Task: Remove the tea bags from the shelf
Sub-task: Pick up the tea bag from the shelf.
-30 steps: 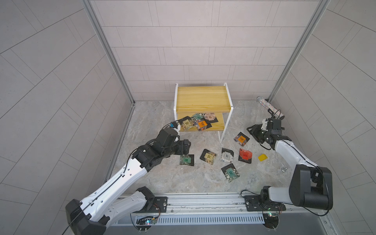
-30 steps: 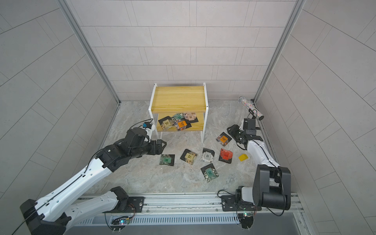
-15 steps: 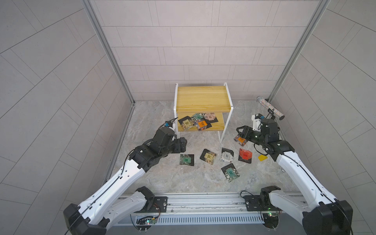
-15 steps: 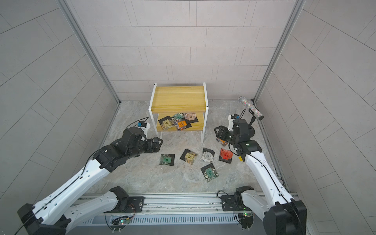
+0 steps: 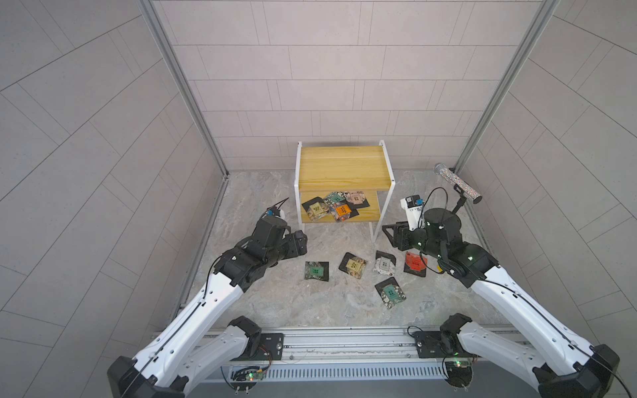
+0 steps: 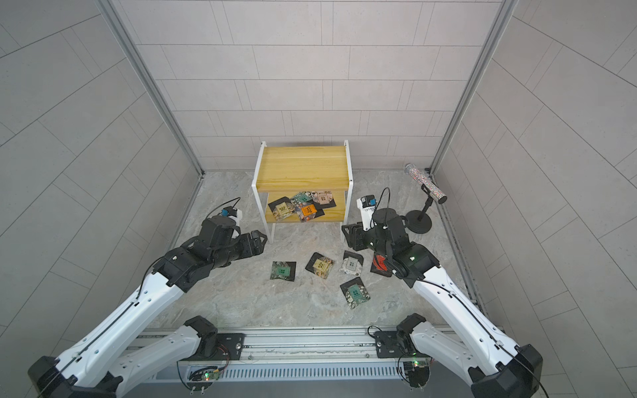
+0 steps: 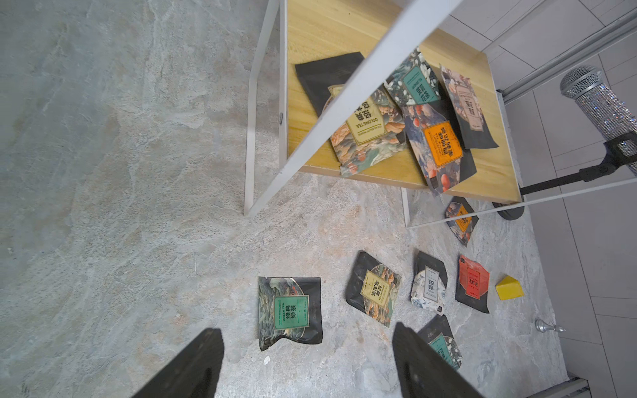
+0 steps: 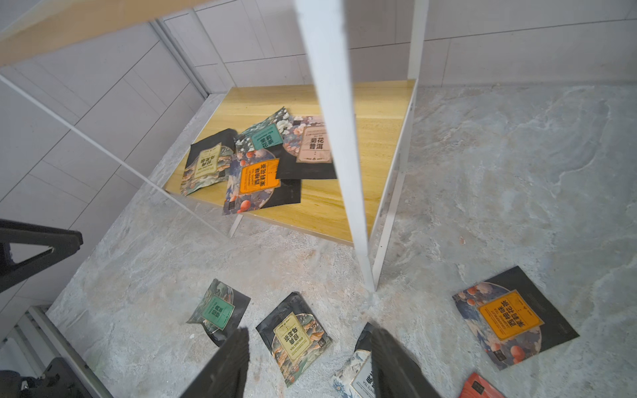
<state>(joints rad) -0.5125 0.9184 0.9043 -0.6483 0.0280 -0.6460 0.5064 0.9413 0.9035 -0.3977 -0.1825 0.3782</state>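
I see left claw (image 7: 306,329) wide, empty, over desk (image 5: 275,310). Right claw (image 8: 309,330) parted, empty, near shelf (image 5: 341,165) front leg. Four tea bags (image 5: 341,208) overlapping on shelf lower board, toward front edge; others flat on desk.

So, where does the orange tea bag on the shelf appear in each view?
Top view: orange bag on the shelf, lower board, front edge.
Top view: same spot.
Left wrist: on the board, overhanging its edge.
Right wrist: on the board, overhanging its edge.
Landmark: teal bag just behind it, in all four.
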